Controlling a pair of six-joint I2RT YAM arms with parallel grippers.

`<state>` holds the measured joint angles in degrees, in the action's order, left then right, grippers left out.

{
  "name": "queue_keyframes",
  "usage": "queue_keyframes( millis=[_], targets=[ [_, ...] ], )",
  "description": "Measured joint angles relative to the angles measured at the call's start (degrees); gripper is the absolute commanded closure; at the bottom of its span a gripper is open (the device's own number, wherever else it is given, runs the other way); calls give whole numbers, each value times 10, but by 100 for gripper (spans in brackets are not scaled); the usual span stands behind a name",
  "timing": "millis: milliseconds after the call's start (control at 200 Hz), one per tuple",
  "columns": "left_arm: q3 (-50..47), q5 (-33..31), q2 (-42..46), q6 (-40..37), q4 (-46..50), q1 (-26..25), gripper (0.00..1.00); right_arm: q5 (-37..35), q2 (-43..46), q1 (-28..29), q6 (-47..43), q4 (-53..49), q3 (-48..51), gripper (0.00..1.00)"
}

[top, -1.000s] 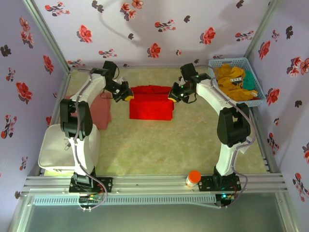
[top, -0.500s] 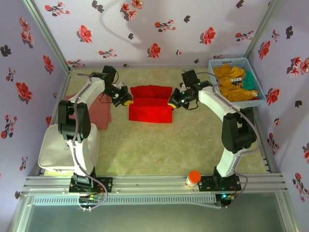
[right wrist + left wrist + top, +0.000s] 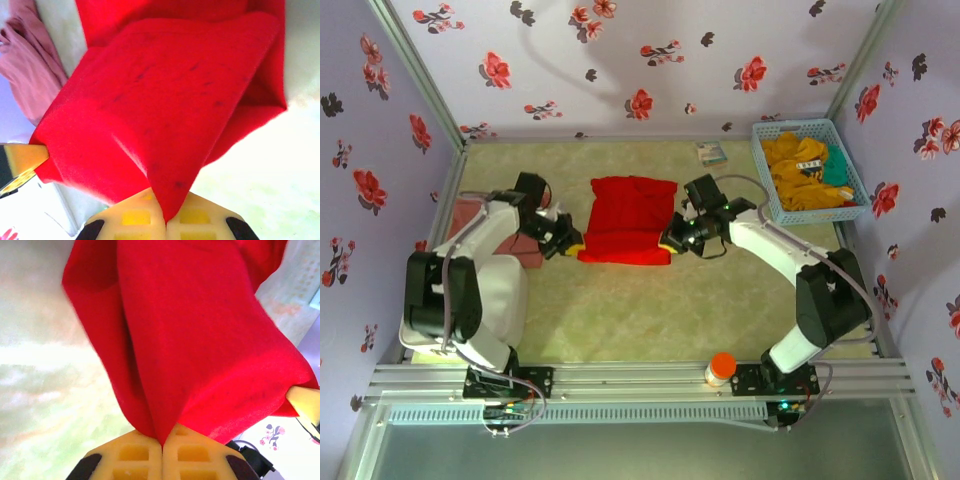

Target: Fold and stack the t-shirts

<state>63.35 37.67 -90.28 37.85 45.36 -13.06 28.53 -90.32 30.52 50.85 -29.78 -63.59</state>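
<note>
The bright red t-shirt [image 3: 630, 218] lies in the middle of the table, its near edge lifted between the two grippers. My left gripper [image 3: 571, 245] is shut on its near left corner, and the wrist view shows red cloth [image 3: 200, 340] pinched between the yellow fingertips [image 3: 163, 440]. My right gripper [image 3: 670, 241] is shut on the near right corner, with the red cloth [image 3: 165, 100] running into its closed fingers [image 3: 166, 217]. The salmon-pink t-shirt [image 3: 467, 212] lies at the left, partly under the left arm, and appears again as pink cloth [image 3: 30, 75].
A blue basket [image 3: 848, 165] with yellow and green clothes stands at the back right. A white bin [image 3: 510, 295] sits at the near left. An orange-capped bottle [image 3: 722, 367] stands on the front rail. A small packet [image 3: 712, 152] lies by the back wall.
Both grippers have moved toward the near edge of the table, drawing the held edge of the red t-shirt with them. The shirt now spreads further toward me.
</note>
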Motion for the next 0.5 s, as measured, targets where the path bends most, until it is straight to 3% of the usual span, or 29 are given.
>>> queue_keyframes(
  millis=[415, 500],
  targets=[
    [-171, 5, 74, 30, -57, -23, 100, -63, 57, 105, 38, 12, 125, 95],
    [-190, 5, 89, 32, -59, -23, 100, -76, 68, 130, 55, 18, 143, 90]
  ],
)
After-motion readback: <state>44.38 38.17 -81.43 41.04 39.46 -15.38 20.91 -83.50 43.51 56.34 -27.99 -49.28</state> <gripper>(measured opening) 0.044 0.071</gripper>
